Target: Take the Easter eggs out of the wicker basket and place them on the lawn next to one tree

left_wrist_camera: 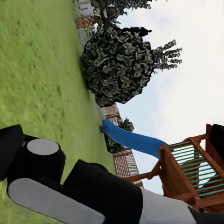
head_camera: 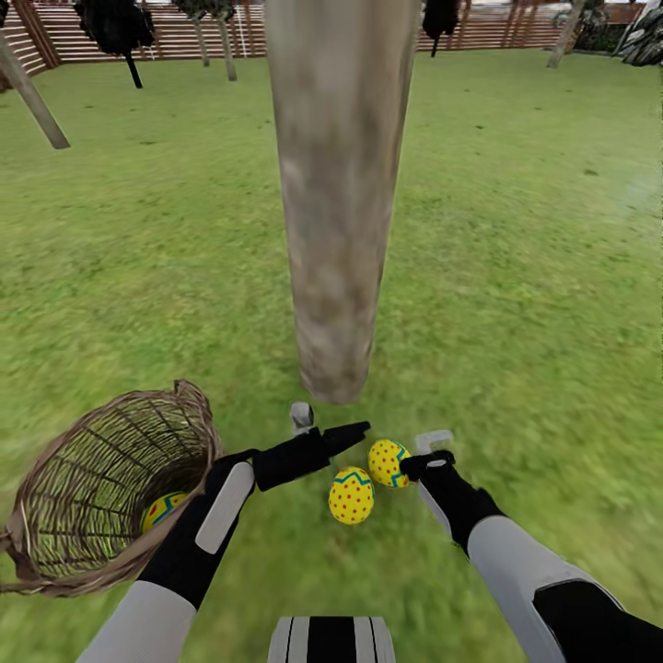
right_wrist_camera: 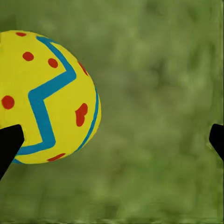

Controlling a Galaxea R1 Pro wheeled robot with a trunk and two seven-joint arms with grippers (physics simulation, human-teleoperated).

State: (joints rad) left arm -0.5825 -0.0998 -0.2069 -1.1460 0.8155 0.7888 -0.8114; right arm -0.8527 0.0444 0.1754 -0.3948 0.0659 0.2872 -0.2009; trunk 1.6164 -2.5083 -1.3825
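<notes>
Right pincer (right_wrist_camera: 112,144) spread wide, egg (right_wrist_camera: 44,95) touching one fingertip

Slatted wooden fence (head_camera: 497,28) behind grass; playset (left_wrist_camera: 189,170) with blue slide (left_wrist_camera: 133,138).

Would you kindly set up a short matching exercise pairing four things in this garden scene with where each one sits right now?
Things:
1. third egg
2. two eggs
3. basket
4. right gripper

Places:
A. on the grass at the foot of the tree trunk
B. upright on the lawn by the left arm
C. inside the basket
D. open, beside an egg on the grass

Pairs: 1-C, 2-A, 3-B, 4-D
</notes>
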